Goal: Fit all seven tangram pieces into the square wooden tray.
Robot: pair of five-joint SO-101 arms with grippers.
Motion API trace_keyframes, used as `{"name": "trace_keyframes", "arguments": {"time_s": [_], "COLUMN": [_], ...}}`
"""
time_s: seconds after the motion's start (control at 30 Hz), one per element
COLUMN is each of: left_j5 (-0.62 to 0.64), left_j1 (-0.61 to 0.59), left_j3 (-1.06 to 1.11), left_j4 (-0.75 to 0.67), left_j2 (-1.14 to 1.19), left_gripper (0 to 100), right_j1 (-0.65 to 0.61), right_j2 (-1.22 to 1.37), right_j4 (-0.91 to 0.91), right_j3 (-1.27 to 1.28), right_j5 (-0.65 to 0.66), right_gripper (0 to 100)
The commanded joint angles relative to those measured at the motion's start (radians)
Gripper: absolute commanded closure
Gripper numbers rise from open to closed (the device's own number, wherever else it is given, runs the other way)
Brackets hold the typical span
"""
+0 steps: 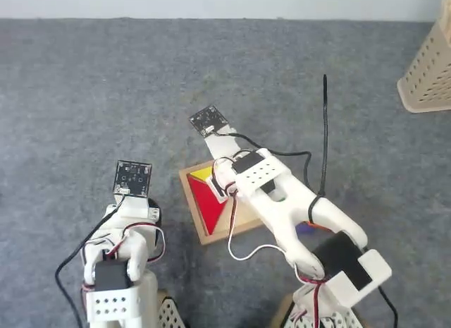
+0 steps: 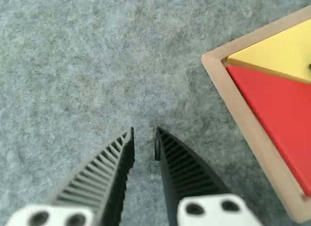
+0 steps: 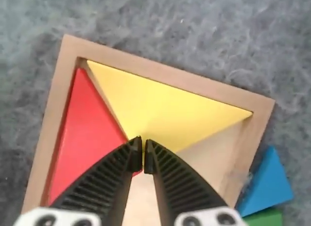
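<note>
Tray (image 3: 160, 70): lying askew on the grey carpet (image 2: 73, 56), between the two arm bases; part of its wooden floor is showing bare next to the yellow piece.
Yellow triangle (image 3: 165, 109): lying flat inside the tray, its long side running along one wall.
Red triangle (image 3: 87, 133): lying flat inside the tray along the adjoining wall, one edge meeting the yellow triangle.
Blue piece (image 3: 267, 180): lying on the carpet outside the tray, just beside its rim.
Green piece (image 3: 265, 218): lying outside the tray right next to the blue piece; whether they are touching, I cannot tell.
Left gripper (image 2: 144, 141): hanging over bare carpet near a tray corner, jaws standing a narrow gap apart, holding nothing.
Right gripper (image 3: 143, 149): hanging over the tray where yellow is meeting red, jaws pressing almost together, nothing between them.
Bin (image 1: 428, 67): beige and slotted, standing at the table's far edge, well apart from the tray.
</note>
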Motion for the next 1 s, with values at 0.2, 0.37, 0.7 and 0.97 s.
{"name": "trace_keyframes", "arguments": {"time_s": [0.2,0.37,0.7,0.97], "left_j5": [0.009,0.009,0.009,0.009], "left_j1": [0.003,0.003,0.003,0.003], "left_j3": [-0.008,-0.008,-0.008,-0.008], "left_j4": [0.003,0.003,0.003,0.003], "left_j2": [-0.023,-0.023,-0.023,-0.023], "left_gripper": [93,93,93,93], "right_j1": [0.016,0.018,0.015,0.015], "right_j2": [-0.015,-0.015,-0.015,-0.015], "right_j4": [0.007,-0.012,-0.012,-0.013], "right_j3": [-0.012,-0.012,-0.012,-0.011], "right_j5": [0.018,0.018,0.017,0.015], "right_gripper": [98.9,98.6,87.6,87.9]}}
